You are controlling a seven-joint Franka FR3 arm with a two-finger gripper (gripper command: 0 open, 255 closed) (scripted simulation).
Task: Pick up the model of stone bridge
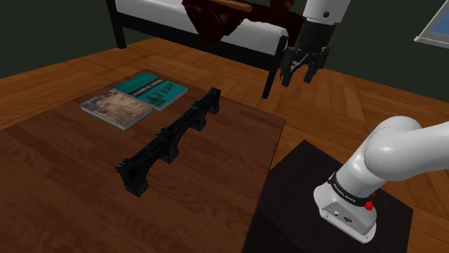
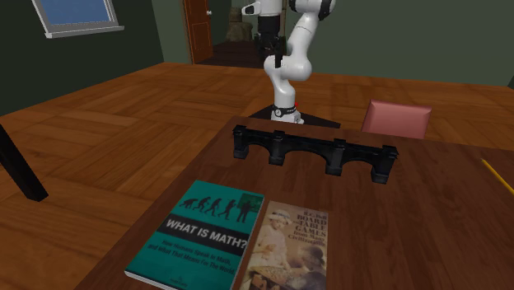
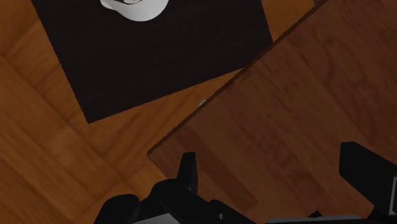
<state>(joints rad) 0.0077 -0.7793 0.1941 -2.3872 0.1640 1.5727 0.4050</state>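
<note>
Tool (image 1: 298,77) hangs high, fingers spread and empty, probably staged for the reach, well apart from the black bridge (image 1: 173,136) standing on its piers mid-tabletop (image 1: 65,194) near two books (image 1: 147,91).

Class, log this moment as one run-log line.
stage: pre-grasp | tool: open, empty, high above table edge | black bridge model: lying on wooden table, untouched

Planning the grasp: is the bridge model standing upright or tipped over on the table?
Upright: the black bridge model stands on its piers on the table, deck on top.
</note>
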